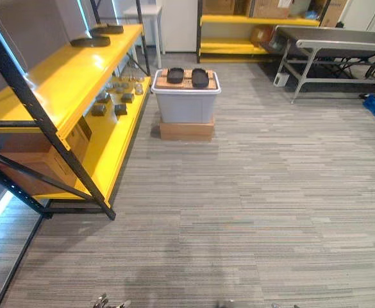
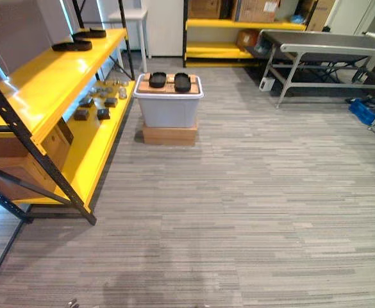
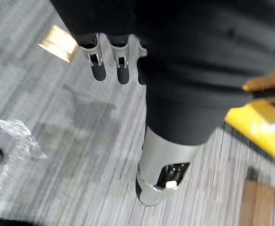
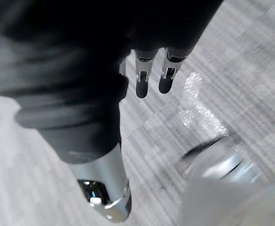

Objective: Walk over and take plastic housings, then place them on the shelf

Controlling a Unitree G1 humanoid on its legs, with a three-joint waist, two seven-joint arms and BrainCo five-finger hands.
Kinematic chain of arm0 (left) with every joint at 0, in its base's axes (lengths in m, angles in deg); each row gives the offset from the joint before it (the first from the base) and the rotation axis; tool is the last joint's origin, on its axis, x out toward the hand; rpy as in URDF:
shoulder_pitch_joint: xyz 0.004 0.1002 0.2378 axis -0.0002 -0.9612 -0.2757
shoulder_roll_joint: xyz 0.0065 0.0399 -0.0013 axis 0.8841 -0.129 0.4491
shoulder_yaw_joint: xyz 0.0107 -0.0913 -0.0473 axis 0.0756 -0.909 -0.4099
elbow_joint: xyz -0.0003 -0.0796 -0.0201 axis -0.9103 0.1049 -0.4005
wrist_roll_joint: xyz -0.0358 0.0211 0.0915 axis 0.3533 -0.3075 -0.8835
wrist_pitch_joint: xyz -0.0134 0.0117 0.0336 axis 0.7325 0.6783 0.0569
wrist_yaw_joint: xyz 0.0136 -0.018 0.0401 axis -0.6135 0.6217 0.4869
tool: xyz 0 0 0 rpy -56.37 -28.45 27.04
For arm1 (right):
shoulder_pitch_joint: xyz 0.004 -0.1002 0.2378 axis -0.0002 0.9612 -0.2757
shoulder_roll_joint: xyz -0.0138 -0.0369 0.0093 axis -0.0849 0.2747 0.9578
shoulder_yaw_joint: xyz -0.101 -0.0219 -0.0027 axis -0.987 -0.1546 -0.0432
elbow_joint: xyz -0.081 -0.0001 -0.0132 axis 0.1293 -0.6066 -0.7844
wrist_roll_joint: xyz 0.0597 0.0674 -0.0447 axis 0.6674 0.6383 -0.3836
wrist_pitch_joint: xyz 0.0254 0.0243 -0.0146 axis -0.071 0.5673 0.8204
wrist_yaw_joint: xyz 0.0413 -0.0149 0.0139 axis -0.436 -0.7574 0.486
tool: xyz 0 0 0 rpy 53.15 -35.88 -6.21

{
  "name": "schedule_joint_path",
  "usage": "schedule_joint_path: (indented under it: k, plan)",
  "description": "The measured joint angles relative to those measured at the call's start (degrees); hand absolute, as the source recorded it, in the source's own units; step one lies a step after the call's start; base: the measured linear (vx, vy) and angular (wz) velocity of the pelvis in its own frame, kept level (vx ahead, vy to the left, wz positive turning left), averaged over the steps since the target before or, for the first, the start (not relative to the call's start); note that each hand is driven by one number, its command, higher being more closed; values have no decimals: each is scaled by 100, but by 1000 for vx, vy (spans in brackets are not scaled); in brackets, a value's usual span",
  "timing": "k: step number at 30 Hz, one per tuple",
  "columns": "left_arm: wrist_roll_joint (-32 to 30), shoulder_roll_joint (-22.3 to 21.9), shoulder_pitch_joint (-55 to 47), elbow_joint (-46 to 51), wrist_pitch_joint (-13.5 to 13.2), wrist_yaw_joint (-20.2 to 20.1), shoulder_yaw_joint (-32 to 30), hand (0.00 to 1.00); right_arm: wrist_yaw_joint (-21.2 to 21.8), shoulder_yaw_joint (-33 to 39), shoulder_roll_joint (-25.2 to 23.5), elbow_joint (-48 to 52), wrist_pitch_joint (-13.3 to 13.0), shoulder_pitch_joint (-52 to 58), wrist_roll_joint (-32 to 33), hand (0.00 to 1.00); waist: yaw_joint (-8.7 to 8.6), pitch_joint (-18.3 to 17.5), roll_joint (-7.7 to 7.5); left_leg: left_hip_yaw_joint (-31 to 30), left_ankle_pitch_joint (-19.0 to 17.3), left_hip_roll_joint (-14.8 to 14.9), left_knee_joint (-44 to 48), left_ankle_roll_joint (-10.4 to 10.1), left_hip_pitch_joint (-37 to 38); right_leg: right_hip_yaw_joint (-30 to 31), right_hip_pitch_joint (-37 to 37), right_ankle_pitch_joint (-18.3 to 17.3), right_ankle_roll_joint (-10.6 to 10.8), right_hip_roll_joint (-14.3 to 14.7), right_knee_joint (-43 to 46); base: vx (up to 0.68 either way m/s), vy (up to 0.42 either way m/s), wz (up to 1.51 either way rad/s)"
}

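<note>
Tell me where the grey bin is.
In the left eye view the grey bin stands ahead on a cardboard box, right of the yellow shelf, two black housings lying on top.

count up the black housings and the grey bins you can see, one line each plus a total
grey bin: 1
black housings: 4, 2 on the grey bin and 2 on the yellow top shelf
total: 5
</note>
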Motion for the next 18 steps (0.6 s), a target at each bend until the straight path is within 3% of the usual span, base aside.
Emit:
schedule_joint_path:
  k: [1,3,4,5,6,7,9,10,12,13,14,15,16,17,18]
  plan:
    - [-73,-35,18,-10,-7,-11,-186,0,0,176,-57,-19,10,59,-2,0,-5,-41,45,-52,-5,128,132,-61,24,-56,24,14,-218,107,115,696,-262,28]
    - [-147,-135,3,17,24,-2,-624,0,-3,444,-212,85,7,52,-3,0,95,-43,-5,26,198,175,821,-424,-151,-78,179,-135,-340,187,206,647,-234,-15]
    - [-144,-369,-36,95,52,-7,-1008,0,1,581,-246,228,11,86,-4,0,97,3,53,128,434,211,2076,-779,-508,-218,573,-205,-444,236,98,676,-199,-6]
    - [-142,-579,-140,198,57,-20,-1298,0,4,604,-266,311,13,137,-7,0,111,35,113,157,1017,373,3755,-1168,-1021,-286,1171,-288,-567,308,-221,653,-158,-2]
    - [-139,-644,-205,266,61,-51,-1391,0,5,600,-305,391,19,171,-15,0,145,30,124,224,1136,477,4579,-1195,-1340,-246,1452,-357,-667,379,-375,611,-101,-26]
    - [-135,-715,-303,377,61,-112,-1532,0,-1,596,-414,530,20,161,-40,0,291,22,162,418,1118,712,5823,-1159,-1890,-12,1954,-500,-722,524,-666,586,-47,-63]
    - [-131,-739,-453,415,90,-112,-1575,0,-3,595,-540,683,36,65,-91,0,572,35,134,685,916,966,6541,-824,-2663,394,2503,-702,-706,602,-1065,568,4,-87]
    - [-106,-784,-614,408,116,-123,-1576,0,-4,599,-562,677,89,-51,-95,0,719,46,142,800,686,1013,6357,-589,-3149,667,2769,-830,-681,585,-1217,639,127,-94]
    - [-86,-870,-840,346,171,-165,-1567,0,-1,648,-559,666,130,-202,-139,0,887,99,49,832,417,801,5254,-538,-3608,977,3089,-1116,-548,323,-1230,624,185,-89]
    - [-83,-942,-1005,320,214,-210,-1547,0,0,746,-513,665,133,-238,-217,0,959,101,-9,815,456,563,3947,-547,-3714,1115,3259,-1400,-427,60,-1251,526,215,-60]
    - [-83,-971,-1150,258,219,-224,-1487,0,-2,865,-430,635,128,-264,-221,0,970,72,38,703,601,418,2475,-606,-3734,1174,3516,-1640,-316,-86,-1310,544,235,-43]
    - [-82,-937,-1183,193,222,-226,-1456,0,-7,951,-404,564,127,-279,-222,0,991,47,13,733,1112,390,2357,-519,-3766,1211,3639,-1788,-332,-165,-1335,606,240,-18]
    - [-84,-854,-1195,40,225,-206,-1349,0,-39,969,-386,357,126,-260,-223,0,1014,-104,-89,844,1004,175,2577,-64,-3796,1265,3689,-1821,-355,-344,-1204,682,237,26]
    - [-109,-809,-1065,-60,224,-215,-1302,0,-32,954,-377,209,126,-328,-222,0,894,-153,-140,733,864,-22,2562,163,-3772,1262,3445,-1682,-318,-402,-591,701,234,41]
    - [-121,-807,-1020,-72,225,-217,-1300,0,-19,955,-391,155,129,-331,-223,0,870,-196,-194,715,826,-127,2471,216,-3691,1298,3278,-1633,-232,-439,-168,721,226,58]
